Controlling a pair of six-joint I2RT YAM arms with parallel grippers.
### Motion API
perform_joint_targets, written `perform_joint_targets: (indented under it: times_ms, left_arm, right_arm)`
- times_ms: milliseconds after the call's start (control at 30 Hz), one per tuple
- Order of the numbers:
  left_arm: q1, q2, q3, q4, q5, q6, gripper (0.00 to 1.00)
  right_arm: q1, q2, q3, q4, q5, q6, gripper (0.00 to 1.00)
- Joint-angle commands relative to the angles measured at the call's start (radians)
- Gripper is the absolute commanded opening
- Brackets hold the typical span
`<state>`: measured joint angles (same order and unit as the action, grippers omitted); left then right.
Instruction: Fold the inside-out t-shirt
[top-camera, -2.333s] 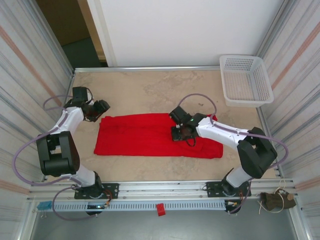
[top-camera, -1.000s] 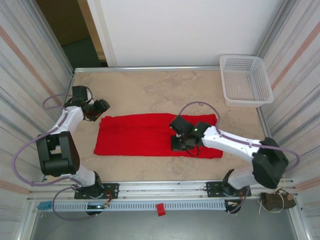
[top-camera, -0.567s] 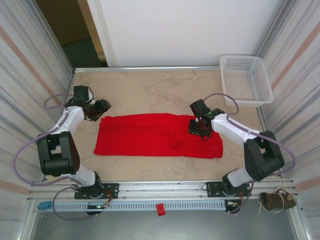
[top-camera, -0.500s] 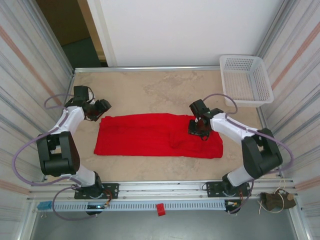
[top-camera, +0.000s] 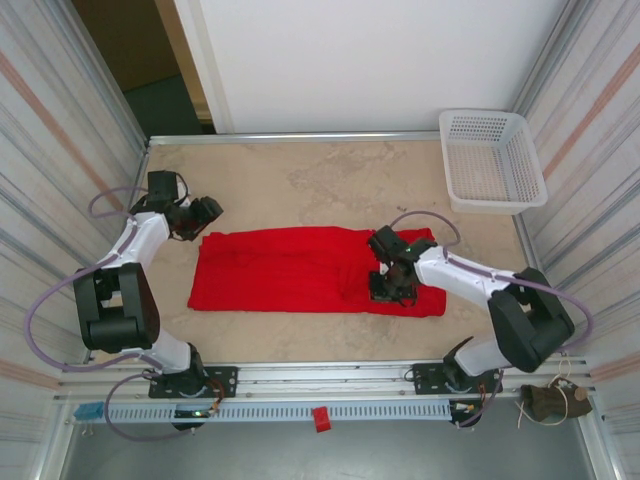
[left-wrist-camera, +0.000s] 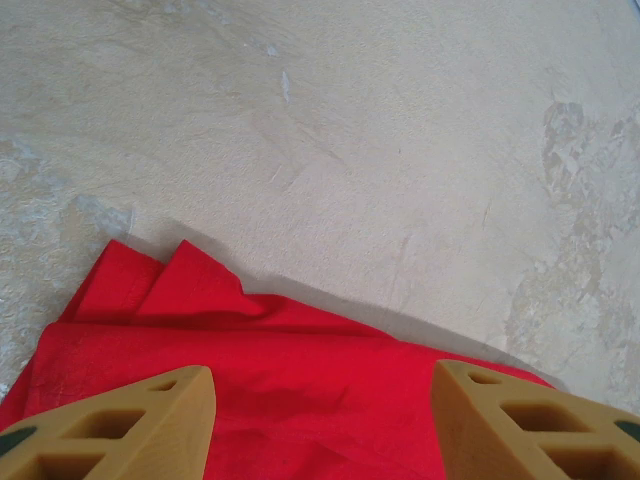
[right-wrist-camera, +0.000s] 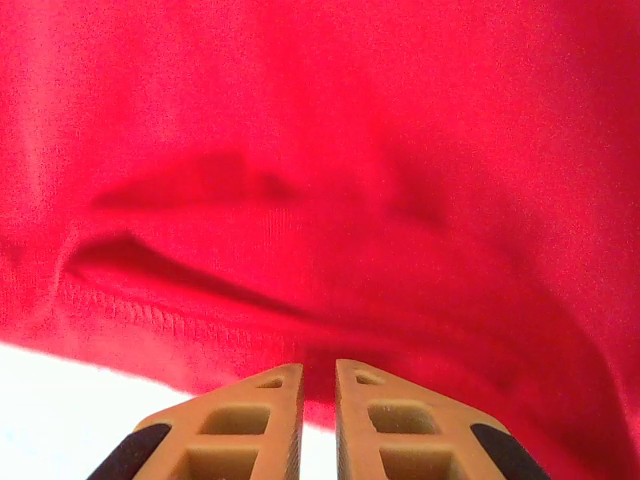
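The inside-out t-shirt (top-camera: 290, 270) lies flat as a long red band across the middle of the table. My left gripper (top-camera: 205, 212) hovers open just off its far left corner; in the left wrist view the fingers (left-wrist-camera: 150, 420) stand wide apart over the red t-shirt (left-wrist-camera: 300, 380) edge, with nothing between them. My right gripper (top-camera: 390, 290) is low over the shirt's right part near its front edge. In the right wrist view its fingertips (right-wrist-camera: 318, 368) are almost together, a thin slit left, right above the t-shirt (right-wrist-camera: 320, 150) beside a stitched hem.
A white lattice basket (top-camera: 492, 160) sits at the back right corner. Bare beige table (top-camera: 300, 180) stretches behind the shirt, and a narrower strip runs in front of it. Striped side walls close in the table on both sides.
My right gripper moved from the shirt's middle to its right part, then back down-left toward the front edge. A small ridge formed in the cloth there. The left arm stayed put.
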<state>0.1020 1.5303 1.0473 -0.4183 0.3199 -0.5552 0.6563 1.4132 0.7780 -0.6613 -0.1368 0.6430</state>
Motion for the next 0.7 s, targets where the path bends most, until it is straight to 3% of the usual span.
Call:
perform_joint_targets:
  times_ms: [0,167,267,300,367,467,667]
  left_arm:
    - [-0.005,0.012,0.020,0.006,0.013,-0.011,0.59]
    - [-0.006,0.010,0.022,0.004,0.011,-0.008,0.59]
    - [-0.005,0.011,0.025,0.001,0.010,-0.006,0.59]
    - [-0.005,0.011,0.025,0.000,0.008,-0.007,0.59]
    - [-0.005,0.013,0.025,0.000,0.008,-0.008,0.59]
    - [-0.005,0.010,0.025,0.000,0.009,-0.013,0.59]
    - [-0.007,0.011,0.031,-0.005,0.007,-0.014,0.59]
  right_arm:
    - [0.054,-0.077,-0.042,-0.081,-0.029,0.070,0.15]
    - [0.077,-0.204,-0.037,-0.157,-0.021,0.113,0.17]
    - [0.001,-0.258,0.022,-0.202,0.043,0.079,0.20]
    - [-0.045,-0.264,0.034,-0.202,0.061,0.063,0.25]
    - [-0.137,-0.256,0.048,-0.189,0.076,0.034,0.34]
    - [-0.224,-0.211,0.053,-0.139,0.095,-0.002,0.38]
    - [-0.245,-0.072,0.054,-0.058,0.062,-0.039,0.39]
